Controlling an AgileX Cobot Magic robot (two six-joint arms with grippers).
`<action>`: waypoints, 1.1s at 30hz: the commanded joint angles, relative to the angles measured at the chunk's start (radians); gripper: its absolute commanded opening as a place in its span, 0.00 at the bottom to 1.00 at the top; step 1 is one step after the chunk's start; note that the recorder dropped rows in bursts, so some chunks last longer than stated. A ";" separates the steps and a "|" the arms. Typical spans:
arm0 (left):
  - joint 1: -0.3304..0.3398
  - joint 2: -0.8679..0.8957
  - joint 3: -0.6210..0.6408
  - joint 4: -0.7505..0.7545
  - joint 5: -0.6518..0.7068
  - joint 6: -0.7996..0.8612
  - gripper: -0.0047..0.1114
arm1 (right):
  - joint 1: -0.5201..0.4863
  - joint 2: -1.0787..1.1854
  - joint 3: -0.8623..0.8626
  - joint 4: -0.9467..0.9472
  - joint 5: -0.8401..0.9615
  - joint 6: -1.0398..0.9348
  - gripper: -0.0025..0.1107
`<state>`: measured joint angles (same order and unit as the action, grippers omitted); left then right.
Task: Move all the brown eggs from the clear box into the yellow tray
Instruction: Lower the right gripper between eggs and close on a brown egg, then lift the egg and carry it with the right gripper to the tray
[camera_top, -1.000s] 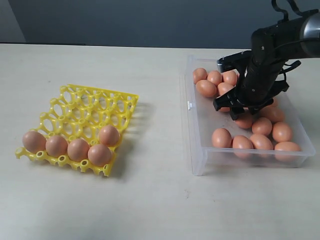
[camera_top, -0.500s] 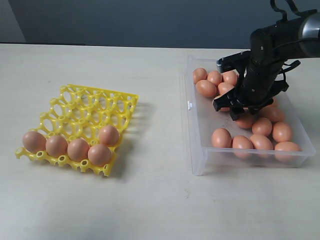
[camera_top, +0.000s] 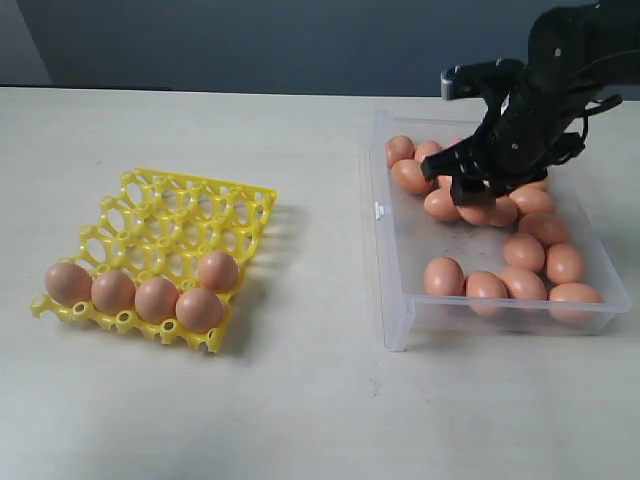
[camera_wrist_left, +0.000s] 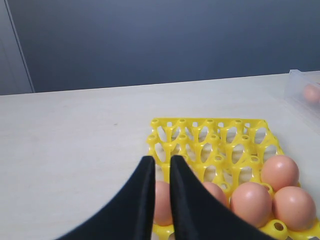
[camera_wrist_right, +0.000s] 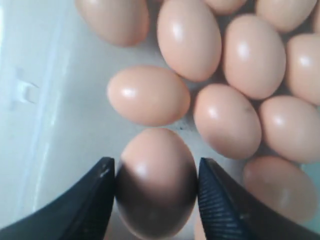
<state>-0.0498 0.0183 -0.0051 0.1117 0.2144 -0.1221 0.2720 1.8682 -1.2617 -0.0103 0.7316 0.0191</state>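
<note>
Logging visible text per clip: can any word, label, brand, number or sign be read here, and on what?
None: no text can be read in any view. The brown eggs, yellow tray, clear box, its white clip, the left claw and the right claw show no markings.

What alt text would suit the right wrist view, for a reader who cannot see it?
A black claw grips one brown egg between its two fingers, over a clear box. Beyond it other eggs lie close together, and a white clip sits on the box wall.
</note>
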 joint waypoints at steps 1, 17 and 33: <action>-0.002 0.006 0.005 0.002 -0.004 -0.001 0.15 | -0.002 -0.092 0.000 0.087 -0.032 -0.048 0.03; -0.002 0.006 0.005 0.002 -0.004 -0.001 0.15 | 0.131 -0.038 0.000 1.320 -0.038 -1.236 0.03; -0.002 0.006 0.005 0.002 -0.004 -0.001 0.15 | 0.288 0.304 -0.053 1.755 0.243 -1.846 0.02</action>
<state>-0.0498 0.0183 -0.0051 0.1117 0.2144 -0.1221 0.5576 2.1398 -1.2916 1.7268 0.8876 -1.7864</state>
